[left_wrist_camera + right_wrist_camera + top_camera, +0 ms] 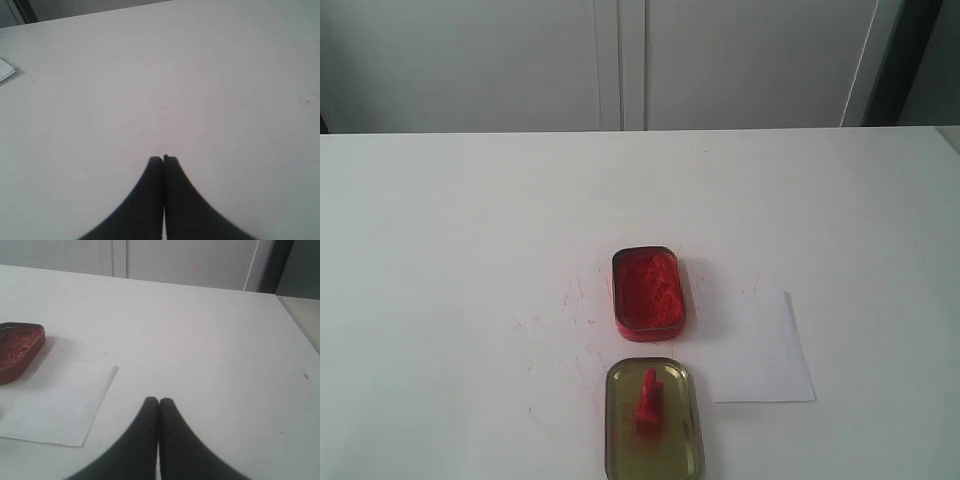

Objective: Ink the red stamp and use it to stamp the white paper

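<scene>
The red stamp (649, 399) stands upright in a shallow olive tin lid (620, 440) at the front middle of the table. Behind it sits the open red tin of ink paste (647, 292), also visible in the right wrist view (19, 350). The white paper (755, 350) lies flat to the right of both tins, and I see no imprint on it; the right wrist view shows it too (60, 405). Neither arm appears in the exterior view. My left gripper (163, 159) is shut over bare tabletop. My right gripper (159, 400) is shut, empty, beside the paper's edge.
The white tabletop (450, 250) carries faint red smudges (575, 300) left of the ink tin. Its back edge meets pale cabinet doors (620, 60). A pale flat object's corner (6, 70) shows at the left wrist view's border.
</scene>
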Tool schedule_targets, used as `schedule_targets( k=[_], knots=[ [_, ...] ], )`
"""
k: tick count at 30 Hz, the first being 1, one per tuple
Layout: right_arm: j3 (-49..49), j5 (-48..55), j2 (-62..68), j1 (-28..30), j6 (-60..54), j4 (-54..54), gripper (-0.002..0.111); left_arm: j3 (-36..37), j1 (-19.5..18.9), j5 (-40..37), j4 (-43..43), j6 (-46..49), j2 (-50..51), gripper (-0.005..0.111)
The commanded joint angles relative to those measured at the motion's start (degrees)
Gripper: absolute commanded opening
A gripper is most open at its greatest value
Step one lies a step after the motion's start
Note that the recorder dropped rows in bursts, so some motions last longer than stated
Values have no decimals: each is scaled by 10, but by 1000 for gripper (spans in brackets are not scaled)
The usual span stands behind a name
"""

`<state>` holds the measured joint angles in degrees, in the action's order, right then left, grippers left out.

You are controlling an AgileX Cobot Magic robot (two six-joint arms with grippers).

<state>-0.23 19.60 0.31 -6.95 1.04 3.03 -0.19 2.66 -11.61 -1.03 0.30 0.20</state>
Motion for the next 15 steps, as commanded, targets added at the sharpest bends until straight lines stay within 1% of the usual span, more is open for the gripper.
schedule_targets(
  k=[1, 10, 14, 15],
  knots=[
    [2, -4, -3, 1, 2, 1, 0, 2, -2, 0, 1, 2, -2, 0],
    [2, -25, -3, 1, 2, 1, 0, 2, -2, 0, 1, 2, -2, 0],
    [2, -76, -3, 1, 2, 1, 0, 2, -2, 0, 1, 2, -2, 0],
    [2, -108, -3, 1, 2, 1, 0, 2, -2, 0, 1, 2, -2, 0]
  ],
)
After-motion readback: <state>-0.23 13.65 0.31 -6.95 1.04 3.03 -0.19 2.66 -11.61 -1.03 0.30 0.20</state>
